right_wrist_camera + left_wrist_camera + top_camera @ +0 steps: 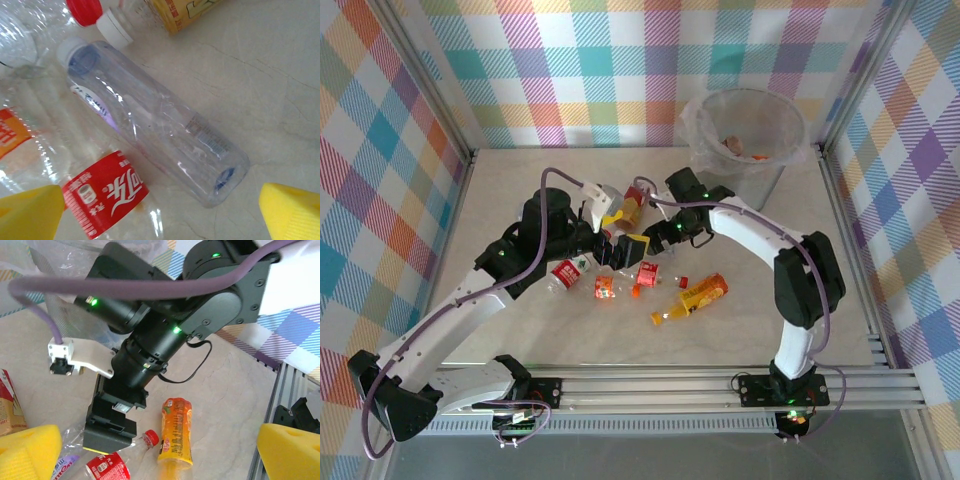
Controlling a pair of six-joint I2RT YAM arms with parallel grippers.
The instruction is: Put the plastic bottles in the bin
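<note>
Several plastic bottles lie mid-table: red-labelled ones (567, 273) (604, 288), and an orange one (695, 297) to their right. The bin (760, 180) stands at the back right, some way from both grippers, with something orange inside. My left gripper (624, 229) hangs open over the pile; in its wrist view its yellow pads (30, 450) flank the orange bottle (176, 432) and a red-capped bottle (107, 469). Close beside it my right gripper (663, 238) is open too. A clear white-capped bottle (155, 125) and a red-labelled one (105, 195) lie below between its pads (292, 212).
The right arm's black wrist (150, 350) crosses directly in front of the left gripper. A yellow-and-red carton (630, 210) lies behind the two grippers. Checked walls close in the table on three sides, with a metal rail (670, 385) along the near edge.
</note>
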